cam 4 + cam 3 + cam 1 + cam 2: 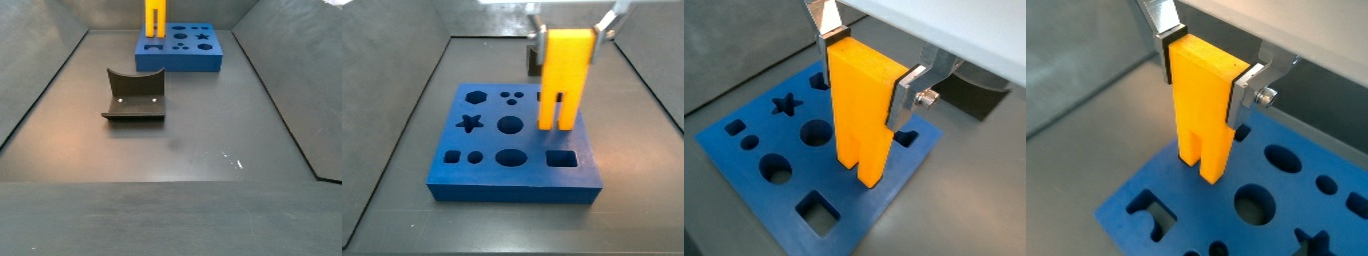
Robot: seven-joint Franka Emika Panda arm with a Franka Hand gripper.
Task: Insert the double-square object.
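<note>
The two-finger gripper point(869, 72) held the tall bright yellow plastic double-square object point(865, 110) clamped by its solid upper block between the flat silver fingers point(909, 95), legs pointing down over the blue board with shaped holes point(764, 140). In a side view the piece point(563, 78) stood upright at the board's point(489, 160) far right part, its leg tips at or just above the top face; whether they had entered a hole could not be told. The likely trouble was misalignment: if the legs were slightly off or twisted relative to their sockets, they would land on the blue surface, and pressing down could tilt the piece in the pads or shove the board. A square hole point(561, 158) lay just in front of the legs and could catch one leg wrongly. Room around was generous: the dark floor was open, the tray walls stood well apart from the board, and the dark fixture point(135, 95) sat well clear, nearer the camera in a side view.
</note>
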